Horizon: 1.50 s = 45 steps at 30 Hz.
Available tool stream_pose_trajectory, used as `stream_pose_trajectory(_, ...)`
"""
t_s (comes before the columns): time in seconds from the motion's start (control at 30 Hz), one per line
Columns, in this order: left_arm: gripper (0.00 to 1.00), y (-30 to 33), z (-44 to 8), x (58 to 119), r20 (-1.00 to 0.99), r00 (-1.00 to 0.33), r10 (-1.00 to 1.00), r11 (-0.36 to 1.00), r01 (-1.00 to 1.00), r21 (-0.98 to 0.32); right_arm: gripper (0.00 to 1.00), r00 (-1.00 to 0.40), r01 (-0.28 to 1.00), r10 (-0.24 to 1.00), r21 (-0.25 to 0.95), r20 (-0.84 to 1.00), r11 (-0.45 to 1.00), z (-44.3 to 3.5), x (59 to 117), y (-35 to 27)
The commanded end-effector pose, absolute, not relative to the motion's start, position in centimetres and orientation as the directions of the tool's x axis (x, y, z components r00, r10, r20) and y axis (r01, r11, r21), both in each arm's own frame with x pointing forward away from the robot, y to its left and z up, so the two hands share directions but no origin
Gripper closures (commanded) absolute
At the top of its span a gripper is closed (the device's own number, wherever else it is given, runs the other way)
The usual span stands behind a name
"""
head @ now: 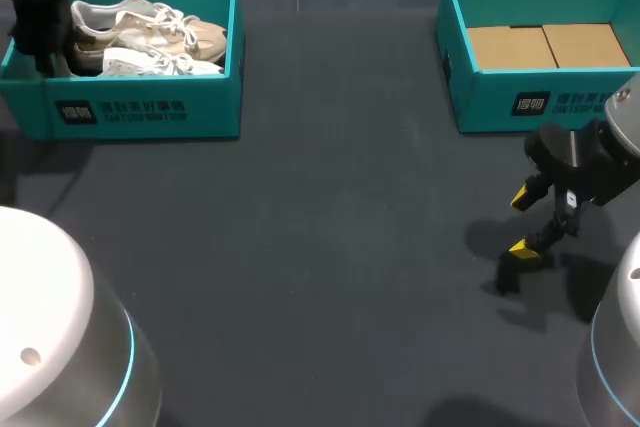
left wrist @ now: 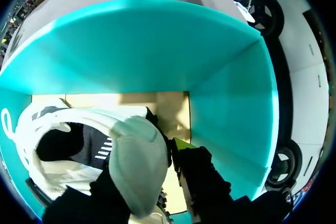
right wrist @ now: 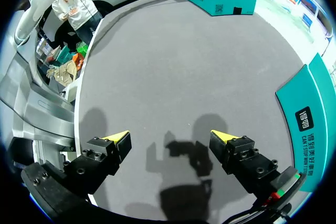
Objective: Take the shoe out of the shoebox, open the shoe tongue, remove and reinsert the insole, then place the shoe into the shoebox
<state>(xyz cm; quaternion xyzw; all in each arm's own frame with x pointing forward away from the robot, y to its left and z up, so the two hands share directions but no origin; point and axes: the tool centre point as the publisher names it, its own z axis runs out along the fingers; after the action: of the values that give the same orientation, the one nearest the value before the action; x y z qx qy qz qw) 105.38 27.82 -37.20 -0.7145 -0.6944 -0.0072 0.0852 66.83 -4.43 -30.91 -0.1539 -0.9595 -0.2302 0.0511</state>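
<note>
— Item one, the shoe?
— Beige-and-white lace-up sneaker (head: 150,32), lying in the teal cardboard shoebox (head: 140,112) on my left, beside a second white sneaker (head: 165,64).
— Left arm?
— My left gripper (head: 40,27) is inside that box, at the heel end. It is closing on a white sneaker's heel.
— Right?
— My right gripper (head: 527,222) is spread wide and holding nothing, above the dark grey table (head: 320,247), near a second teal box (head: 540,102).

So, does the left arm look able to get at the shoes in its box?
Probably yes: the left gripper is down inside the open shoebox, at the heel end of the shoes, with nothing covering them.
</note>
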Motion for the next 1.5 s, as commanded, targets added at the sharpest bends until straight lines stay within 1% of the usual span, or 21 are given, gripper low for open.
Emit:
stream_pose_trajectory(0.03,1.00,27.4,-37.6,105.3,0.135,0.041,0.990,-0.027,0.994,-0.106,0.00,-0.947,0.319,0.273,0.425,0.166,0.847,-30.9,66.7,-4.4)
stream_pose_trajectory(0.47,1.00,29.0,-35.7,105.2,0.104,0.111,0.988,-0.104,0.992,-0.065,0.00,-0.947,0.319,0.273,0.425,0.166,0.847,-30.9,66.7,-4.4)
stream_pose_trajectory(0.6,1.00,29.2,-35.1,105.2,0.088,0.158,0.984,-0.154,0.987,-0.051,0.00,-0.947,0.319,0.273,0.425,0.166,0.847,-30.9,66.7,-4.4)
stream_pose_trajectory(0.83,1.00,29.3,-34.6,105.3,0.067,0.171,0.983,-0.167,0.985,-0.052,0.00,-0.947,0.319,0.273,0.425,0.166,0.847,-30.9,66.7,-4.4)
stream_pose_trajectory(1.13,1.00,29.5,-30.9,105.6,-0.020,0.233,0.972,-0.233,0.972,-0.020,0.00,-0.947,0.319,0.273,0.425,0.166,0.847,-30.9,66.7,-4.4)
stream_pose_trajectory(1.5,1.00,29.1,-24.0,105.7,0.024,0.228,0.973,-0.229,0.973,0.039,0.00,-0.947,0.319,0.273,0.425,0.166,0.847,-30.9,66.7,-4.4)
